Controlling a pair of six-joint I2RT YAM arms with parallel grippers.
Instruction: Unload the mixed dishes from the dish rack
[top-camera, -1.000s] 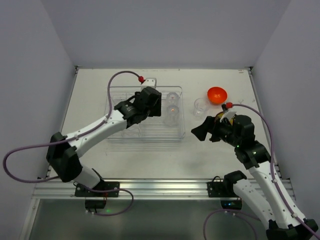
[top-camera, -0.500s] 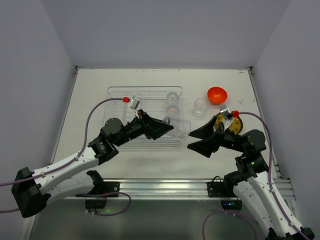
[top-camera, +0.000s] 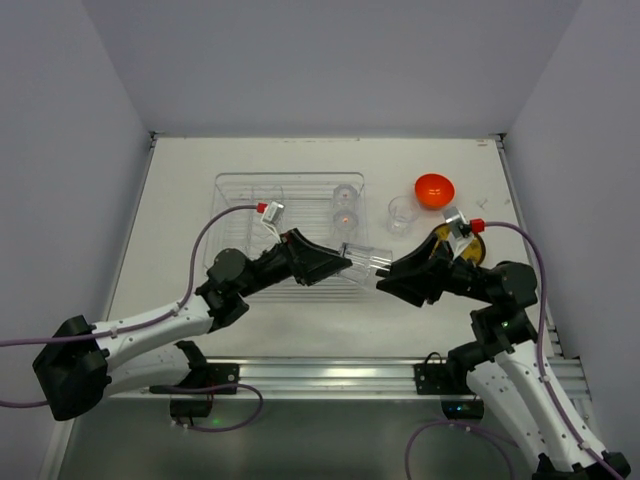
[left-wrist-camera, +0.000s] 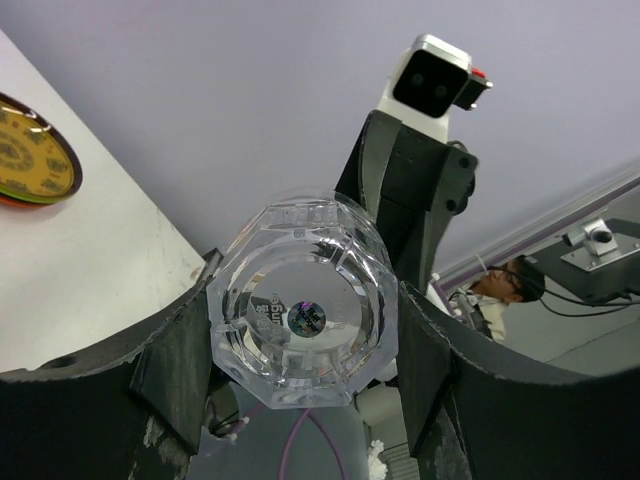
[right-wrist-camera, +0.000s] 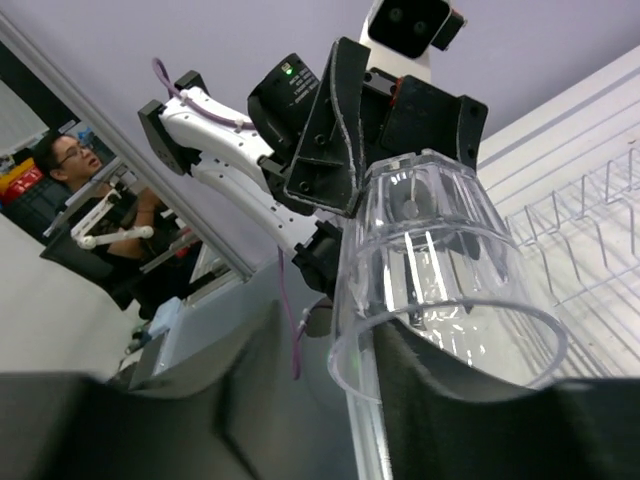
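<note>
A clear glass (top-camera: 367, 260) hangs on its side above the rack's front right corner. My left gripper (top-camera: 346, 263) is shut on its base; in the left wrist view the faceted base of the glass (left-wrist-camera: 305, 315) sits between both fingers of the left gripper (left-wrist-camera: 305, 355). My right gripper (top-camera: 386, 277) meets the glass from the right. In the right wrist view the glass (right-wrist-camera: 440, 270) has its rim wall between the jaws of the right gripper (right-wrist-camera: 335, 345). One finger sits under the mouth, the other stands off outside with a gap. The dish rack (top-camera: 228, 185) holds more than two glasses (top-camera: 345, 193).
An orange bowl (top-camera: 435, 188) and another clear glass (top-camera: 401, 211) stand on the table right of the rack. A patterned yellow plate (top-camera: 472, 250) lies partly under my right arm, and it shows at the left edge as a plate (left-wrist-camera: 30, 150). Rack wires (right-wrist-camera: 590, 240) show behind the held glass.
My left arm carried the glass out of the rack toward the right. My right gripper came in to meet it and its jaws narrowed around the rim.
</note>
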